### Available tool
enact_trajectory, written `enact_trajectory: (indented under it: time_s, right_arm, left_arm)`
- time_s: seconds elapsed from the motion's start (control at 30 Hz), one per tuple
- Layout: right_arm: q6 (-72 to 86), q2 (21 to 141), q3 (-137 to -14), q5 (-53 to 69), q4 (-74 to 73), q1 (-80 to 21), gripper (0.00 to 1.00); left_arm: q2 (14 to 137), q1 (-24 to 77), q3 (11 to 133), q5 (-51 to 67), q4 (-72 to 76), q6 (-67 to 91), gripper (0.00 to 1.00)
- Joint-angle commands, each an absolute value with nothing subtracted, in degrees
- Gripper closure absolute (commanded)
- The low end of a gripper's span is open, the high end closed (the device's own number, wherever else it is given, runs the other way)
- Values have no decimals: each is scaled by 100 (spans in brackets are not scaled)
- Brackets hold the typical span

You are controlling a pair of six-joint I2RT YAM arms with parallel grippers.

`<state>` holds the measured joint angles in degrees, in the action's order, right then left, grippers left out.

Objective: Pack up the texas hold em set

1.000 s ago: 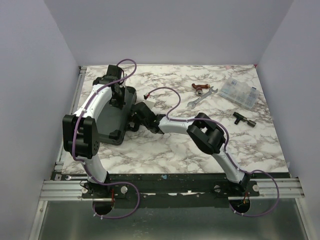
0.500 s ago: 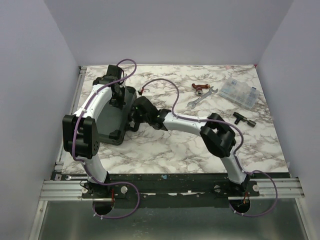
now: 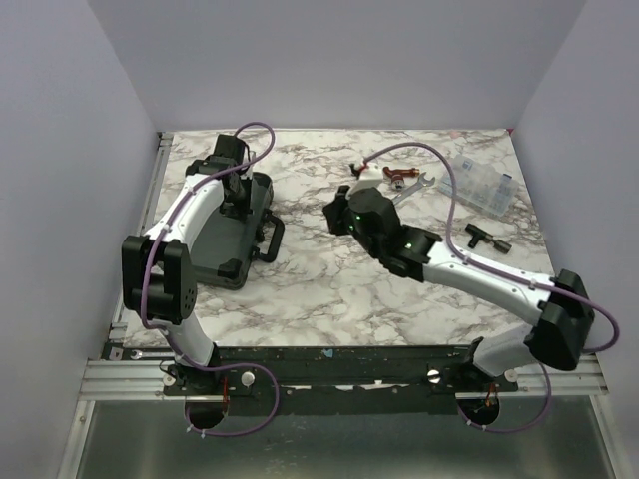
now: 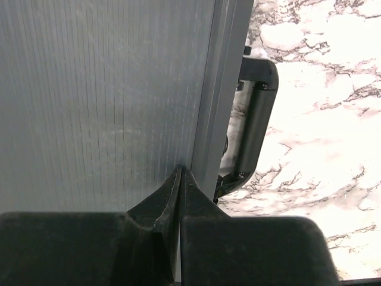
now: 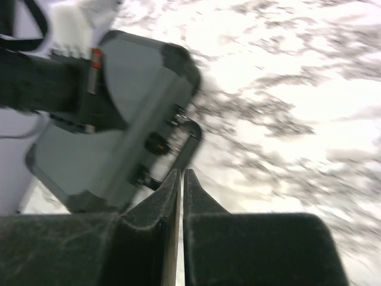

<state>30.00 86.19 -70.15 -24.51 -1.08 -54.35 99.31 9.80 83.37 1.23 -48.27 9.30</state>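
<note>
The left arm rises from its base at the near left, bends at the elbow and reaches forward over the far half of the closed black briefcase (image 3: 215, 249). The left hand (image 3: 237, 193) points down at the lid. In the left wrist view its 2 fingers (image 4: 199, 205) are pressed together with nothing between them, and the tips meet at the ribbed lid (image 4: 107, 89) close to the edge that carries the handle (image 4: 256, 119). Whether they bear on the lid I cannot tell.

The right arm is raised and stretched out from the near right corner, its elbow near the desk's (image 3: 329, 289) right edge and its forearm running diagonally toward the middle. The right hand (image 3: 336, 213) hangs above bare marble, well apart from the case, and points toward it. The right wrist view is blurred, but it shows the fingers drawn nearly together with only a hairline slit (image 5: 181, 174). They hold nothing and touch nothing.

The briefcase lies flat on the left side of the desk with its handle facing the middle. A silver wrench (image 3: 404, 195), a clear compartment box (image 3: 481, 184) and a small black T-shaped piece (image 3: 484, 237) lie at the far right.
</note>
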Motion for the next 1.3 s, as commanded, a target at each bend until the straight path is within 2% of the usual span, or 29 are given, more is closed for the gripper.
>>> enact_trajectory:
  time_s: [0.0,0.1,0.3,0.43,0.53,0.67,0.77,0.87,1.1,1.27]
  right_arm:
    - [2686,7378,-5957,-3071,-496,-5265,89]
    - [2530,6385,-5427,-3427,-896,-5252,82]
    - [2523,4528,-4964,-4211,-2211,-5247,63]
    - [2661,3727,-5056,-4565,-3071,-5250,49]
    - [2761,3367,-5296,-4839,-3710,-5248,40]
    - [2868,3087,-5763,-5107,-4232,-5247,22]
    - [2675,2959,-6060,-5160,-4235,-5252,8]
    - [2307,2938,-6361,-5273,-4085,-5255,0]
    - [1663,3130,-7060,-5796,-3872,-5248,0]
    - [1511,3133,-7233,-5854,-3716,-5247,0]
  left_arm:
    - [9325,1080,7976,308,-4799,984,94]
    - [8836,1107,7764,413,-4449,971,83]
    - [7253,1221,6905,898,-3206,950,44]
    - [6069,1294,6106,1042,-2176,1187,28]
    - [5414,1310,5890,1082,-1744,1280,23]
    - [4579,1310,5804,1053,-1590,1382,21]
    - [3903,1310,5685,1021,-1544,1449,18]
    - [3278,1310,5638,924,-1642,1455,15]
    - [2218,1310,5821,378,-1973,1371,6]
    - [1916,1310,5962,278,-2124,1347,3]
